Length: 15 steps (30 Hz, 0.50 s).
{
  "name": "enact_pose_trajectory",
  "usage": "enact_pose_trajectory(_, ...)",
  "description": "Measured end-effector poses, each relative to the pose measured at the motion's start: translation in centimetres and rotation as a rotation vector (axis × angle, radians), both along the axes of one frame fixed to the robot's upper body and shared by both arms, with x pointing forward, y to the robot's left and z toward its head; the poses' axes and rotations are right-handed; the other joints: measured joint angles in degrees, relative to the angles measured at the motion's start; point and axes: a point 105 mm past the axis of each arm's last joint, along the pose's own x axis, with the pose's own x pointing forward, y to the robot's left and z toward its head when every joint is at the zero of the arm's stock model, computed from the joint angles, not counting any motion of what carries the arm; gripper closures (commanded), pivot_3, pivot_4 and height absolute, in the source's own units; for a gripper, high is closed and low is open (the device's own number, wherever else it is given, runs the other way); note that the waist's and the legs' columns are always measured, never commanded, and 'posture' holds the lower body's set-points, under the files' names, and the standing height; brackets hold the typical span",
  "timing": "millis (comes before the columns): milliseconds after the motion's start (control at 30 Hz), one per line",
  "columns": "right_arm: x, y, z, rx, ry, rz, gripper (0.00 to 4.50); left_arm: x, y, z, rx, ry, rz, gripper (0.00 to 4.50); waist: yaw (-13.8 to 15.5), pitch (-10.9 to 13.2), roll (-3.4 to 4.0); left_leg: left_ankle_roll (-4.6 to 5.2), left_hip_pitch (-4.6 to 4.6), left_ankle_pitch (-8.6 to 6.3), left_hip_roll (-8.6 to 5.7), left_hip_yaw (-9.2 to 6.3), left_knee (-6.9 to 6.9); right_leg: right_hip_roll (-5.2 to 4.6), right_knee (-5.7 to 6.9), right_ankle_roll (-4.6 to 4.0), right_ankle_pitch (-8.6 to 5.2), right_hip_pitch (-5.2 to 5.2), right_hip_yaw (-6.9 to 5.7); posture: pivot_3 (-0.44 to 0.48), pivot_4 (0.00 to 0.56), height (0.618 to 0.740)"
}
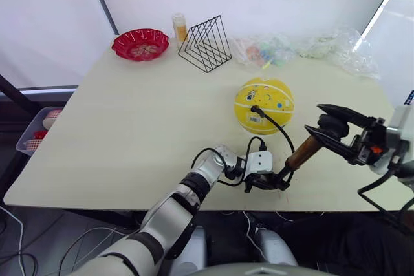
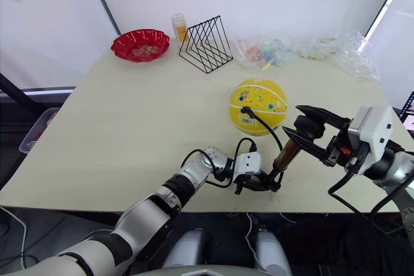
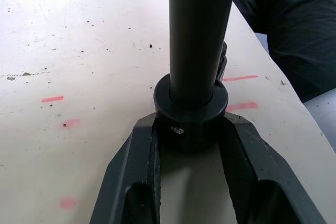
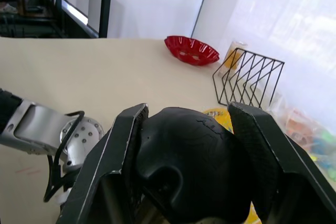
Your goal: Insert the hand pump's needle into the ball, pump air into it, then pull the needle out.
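The yellow ball [image 1: 264, 105] rests on the table's right half. A thin black hose [image 1: 279, 128] runs from a small black fitting [image 1: 255, 109] pressed on the ball down to the hand pump [image 1: 303, 154]; the needle's pin is hidden. The pump's gold-bronze cylinder leans up to the right near the front edge. My left gripper [image 1: 272, 183] is shut on its black bottom cap [image 3: 190, 115], one finger on each side. My right gripper [image 1: 331, 128] is shut on the black handle [image 4: 184, 166] at the top end.
At the table's back stand a red bowl [image 1: 140, 44], an orange bottle [image 1: 180, 28], a black wire rack [image 1: 206, 43] and crumpled clear plastic bags [image 1: 336, 50]. A basket [image 1: 39, 130] sits beside the table on the left. The table's front edge [image 1: 194, 206] lies just below the pump's base.
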Motion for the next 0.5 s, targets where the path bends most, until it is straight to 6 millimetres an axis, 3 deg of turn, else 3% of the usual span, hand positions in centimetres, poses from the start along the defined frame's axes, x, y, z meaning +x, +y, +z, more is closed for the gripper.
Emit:
enact_pose_trajectory(67,0.0,-0.1,0.2,0.004,0.006,-0.003,2.56,0.0,0.0,0.0,0.000,-0.001,0.000,3.40,0.0,0.1,0.02,0.00,0.00,0.00,0.00,0.03,0.01,-0.02,0.00,0.00,0.00,-0.01,0.02,0.000,0.150,0.740)
enact_pose_trajectory(133,-0.1,-0.6,2.5,0.001,-0.041,0.001,2.56,0.1,0.0,0.1,0.000,-0.003,-0.002,3.40,0.0,0.1,0.14,0.00,0.00,0.00,-0.01,0.08,0.02,-0.03,0.00,0.01,0.01,-0.01,0.07,0.000,0.150,0.740)
enact_pose_trajectory(200,-0.3,-0.6,3.1,0.003,-0.048,0.007,2.56,0.1,0.0,0.1,0.000,-0.002,-0.002,3.40,0.1,0.2,0.00,0.00,0.00,0.00,0.02,-0.01,0.02,0.00,0.00,0.00,0.00,0.00,0.00,0.000,0.150,0.740)
enact_pose_trajectory(500,0.2,-1.0,3.3,0.017,-0.008,-0.002,2.56,0.0,-0.2,0.2,-0.003,-0.003,-0.009,3.40,0.4,0.4,0.07,0.00,-0.06,0.00,0.00,0.05,0.02,-0.04,-0.01,0.00,0.01,-0.03,0.05,0.000,0.150,0.740)
